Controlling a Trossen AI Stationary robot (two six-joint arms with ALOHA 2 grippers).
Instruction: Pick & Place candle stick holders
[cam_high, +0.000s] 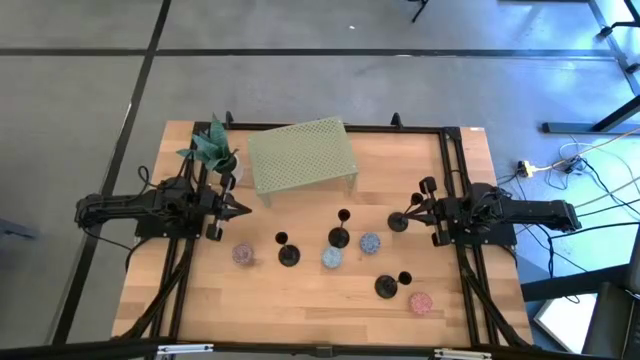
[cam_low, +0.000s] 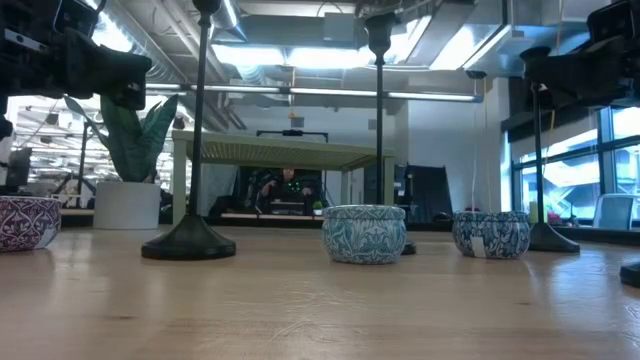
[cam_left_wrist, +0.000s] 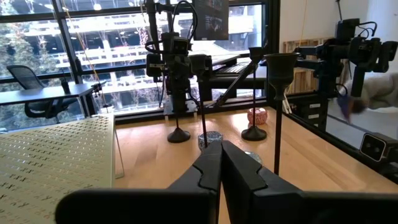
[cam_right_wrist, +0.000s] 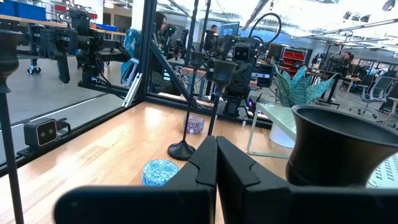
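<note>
I have both arms parked at the sides of the bench (cam_high: 300, 300), so as I judge it the picking has not begun. The left pincer (cam_high: 243, 209) sits at the left edge beside the potted plant (cam_high: 212, 148), fingers pressed together on nothing; the right pincer (cam_high: 412, 213) mirrors it at the right edge, likewise closed and empty.

The four candle stick holders stand upright on the open wood between them. One (cam_high: 288, 252) is left of centre, a second (cam_high: 339, 233) stands mid-bench, a third (cam_high: 398, 221) is just in front of the right pincer, and the fourth (cam_high: 388, 285) stands nearer the front edge. Small patterned tins lie among them: a purple one (cam_high: 242, 254), two blue ones (cam_high: 332, 258) and (cam_high: 370, 243), and a pink one (cam_high: 420, 302). A perforated green riser (cam_high: 300, 155) stands at the back.

Next I would open the right pincer and ease it around the thin stem of the third holder, taking care not to tip it.
</note>
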